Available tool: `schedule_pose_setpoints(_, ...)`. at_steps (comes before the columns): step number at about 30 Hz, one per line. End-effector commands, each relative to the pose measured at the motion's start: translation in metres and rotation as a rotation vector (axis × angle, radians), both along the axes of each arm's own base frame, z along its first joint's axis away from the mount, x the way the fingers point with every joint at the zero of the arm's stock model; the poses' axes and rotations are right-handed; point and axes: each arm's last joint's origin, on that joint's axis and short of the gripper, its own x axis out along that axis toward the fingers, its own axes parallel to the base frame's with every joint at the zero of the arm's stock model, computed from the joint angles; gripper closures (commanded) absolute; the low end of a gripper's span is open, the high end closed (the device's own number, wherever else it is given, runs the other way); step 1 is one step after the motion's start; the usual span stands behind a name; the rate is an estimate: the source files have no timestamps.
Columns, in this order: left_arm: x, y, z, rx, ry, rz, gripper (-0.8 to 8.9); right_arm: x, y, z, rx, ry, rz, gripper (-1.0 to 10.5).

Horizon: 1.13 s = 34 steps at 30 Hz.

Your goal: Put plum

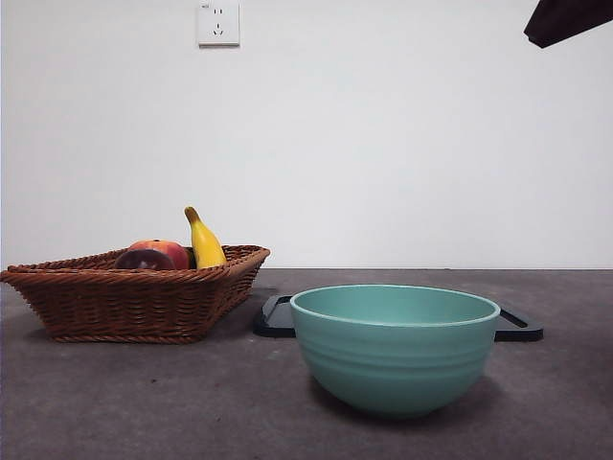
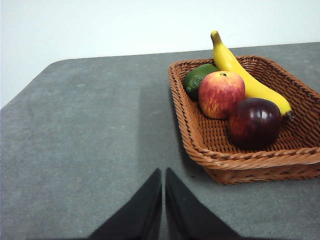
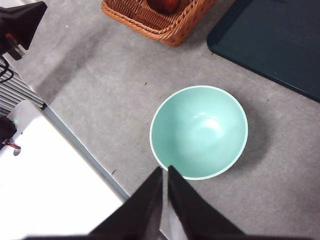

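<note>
The plum (image 2: 255,121) is dark maroon and glossy. It lies in the wicker basket (image 2: 240,160) beside a red-orange apple (image 2: 221,94) and a yellow banana (image 2: 252,85). In the front view the plum (image 1: 144,260) peeks over the basket rim (image 1: 134,276) at the left. My left gripper (image 2: 163,171) is shut and empty, hovering over bare table short of the basket. My right gripper (image 3: 165,169) is also shut and empty, high above the near rim of the teal bowl (image 3: 199,131).
The teal bowl (image 1: 395,347) stands front and centre, with a black tray (image 1: 518,326) behind it. A green fruit (image 2: 197,77) lies at the basket's far end. A black arm tip (image 1: 565,19) shows at the top right corner. The table edge (image 3: 85,150) runs near the bowl.
</note>
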Motion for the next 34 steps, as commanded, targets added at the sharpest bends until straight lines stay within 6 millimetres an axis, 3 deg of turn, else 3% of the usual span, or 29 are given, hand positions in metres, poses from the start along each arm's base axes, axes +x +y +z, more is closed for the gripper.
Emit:
schedule_pose_setpoints(1,0.001,0.0,-0.008,-0.007,0.028,0.007,8.04,0.001,0.001,0.005,0.008,-0.021,0.01,9.4)
schedule_pose_setpoints(18,0.001,0.0,-0.008,-0.007,0.028,0.007,8.04,0.001,0.001,0.005,0.006,-0.023,0.012,9.4)
schedule_pose_setpoints(21,0.001,0.0,-0.008,-0.007,0.028,0.007,8.04,0.001,-0.001,0.006,-0.032,-0.093,0.013,9.4)
schedule_pose_setpoints(30,0.001,0.0,-0.008,-0.007,0.028,0.007,8.04,0.012,-0.039,0.015,-0.003,-0.42,-0.343,9.4)
schedule_pose_setpoints(34,0.001,0.0,-0.008,-0.007,0.028,0.007,8.04,0.006,-0.066,-0.008,-0.007,-0.597,-0.533,9.4)
